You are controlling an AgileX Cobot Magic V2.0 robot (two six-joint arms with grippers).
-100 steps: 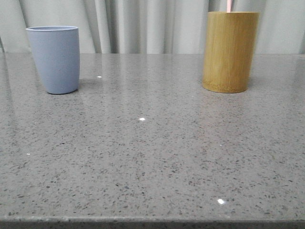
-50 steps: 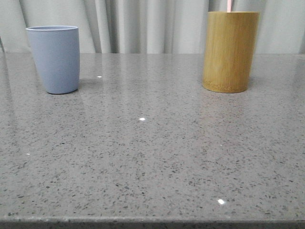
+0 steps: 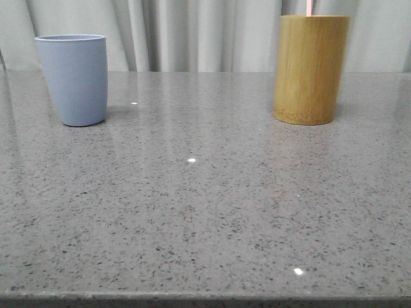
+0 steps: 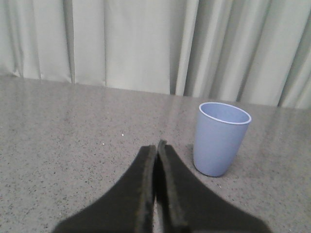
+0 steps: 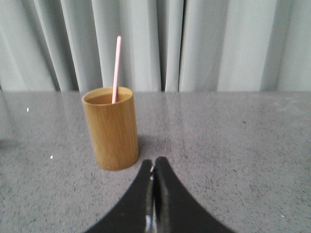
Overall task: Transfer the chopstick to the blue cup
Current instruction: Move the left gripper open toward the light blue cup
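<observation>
On the grey speckled table (image 3: 205, 212), two vessels are seen standing upright and well apart: the blue cup (image 3: 72, 79) at the far left and a bamboo holder (image 3: 310, 68) at the far right, both set close to the pale curtain (image 3: 192, 35) that closes off the back of the scene. A single pink chopstick (image 5: 116, 68) is held inside the bamboo holder, resting against its rim and rising well above it with a slight lean; in the front view only a short pink stub is caught at the upper edge above the holder. No more than one stick is seen. The blue cup's interior, as far as the left wrist view shows it, is seen with nothing in it, and the cup is not touched by either arm. Neither arm is visible in the front view. The left gripper (image 4: 156, 153) is recorded in its wrist view with its black fingers pressed together, nothing between them, poised over the table near the blue cup but apart from it. The right gripper (image 5: 154, 167) is likewise noted with its fingers closed against each other and holding nothing, positioned near the bamboo holder without contact. Small bright light reflections are observed on the tabletop.
</observation>
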